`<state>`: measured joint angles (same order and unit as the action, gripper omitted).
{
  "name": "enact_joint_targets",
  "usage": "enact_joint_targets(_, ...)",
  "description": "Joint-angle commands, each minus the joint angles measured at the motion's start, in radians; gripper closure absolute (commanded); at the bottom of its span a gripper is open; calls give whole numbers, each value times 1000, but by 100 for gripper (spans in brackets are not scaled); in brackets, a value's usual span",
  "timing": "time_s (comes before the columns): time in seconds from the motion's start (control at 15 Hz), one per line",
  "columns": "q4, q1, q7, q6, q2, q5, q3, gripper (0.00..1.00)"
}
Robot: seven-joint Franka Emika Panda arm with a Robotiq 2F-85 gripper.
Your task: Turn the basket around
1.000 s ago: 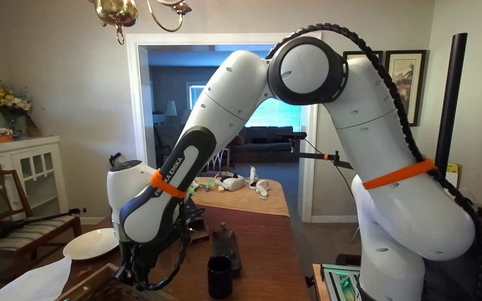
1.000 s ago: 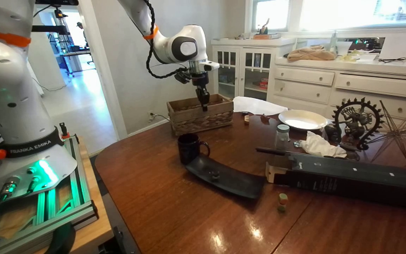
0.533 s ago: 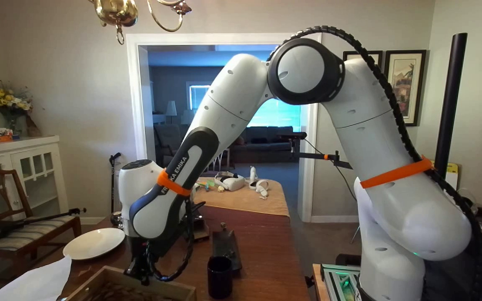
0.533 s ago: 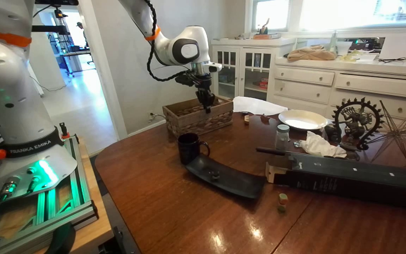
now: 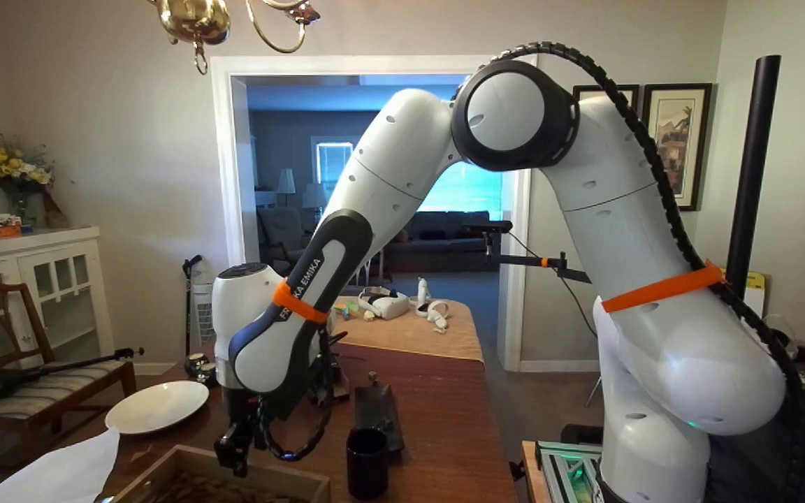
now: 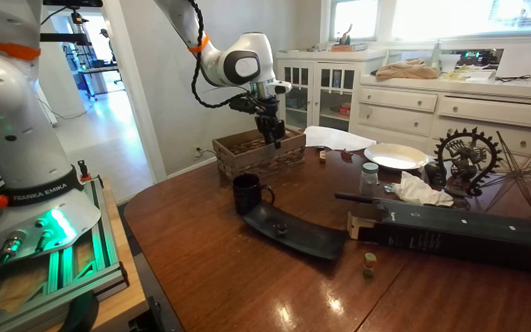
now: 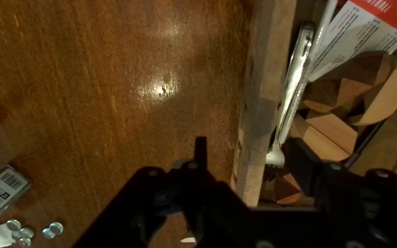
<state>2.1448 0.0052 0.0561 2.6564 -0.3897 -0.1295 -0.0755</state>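
Note:
The brown basket (image 6: 251,159), with wooden rims and woven sides, stands on the table by the wall. In an exterior view only its upper part (image 5: 301,482) shows. My gripper (image 6: 272,140) points down at the basket's long table-side wall. From the wrist, the jaws of the gripper (image 7: 247,140) stand apart around the rim (image 7: 262,103): one finger (image 7: 201,148) is over the table outside, the other finger (image 7: 300,155) over the inside. Gaps show on both sides of the rim, so nothing is held. Inside lie a fork (image 7: 276,156), wooden pieces (image 7: 333,136) and a printed card (image 7: 357,34).
A black mug (image 6: 246,196) and a dark curved tray (image 6: 297,233) stand in front of the basket. White paper (image 6: 337,138), a white plate (image 6: 397,156), a glass jar (image 6: 369,180), a long black box (image 6: 459,235) and a metal statue (image 6: 470,161) are further along the table.
The gripper has gone from shut to open and moved slightly along the basket's wall. The basket has turned a little, its end near the mug swinging outward, and stayed still over the last half second.

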Motion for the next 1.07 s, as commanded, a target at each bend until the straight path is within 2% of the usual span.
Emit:
enact_joint_targets(0.0,67,12,42,23,69,10,-4,7)
enact_joint_targets(0.07,69,19,74,5,80,17,-5,1)
enact_joint_targets(0.13,72,30,122,-12,92,18,-11,0)
enact_joint_targets(0.4,65,62,296,-99,106,25,-15,0)
enact_joint_targets(0.73,56,92,408,-259,128,24,6,0)
enact_joint_targets(1.0,65,118,481,-342,158,-8,16,0)
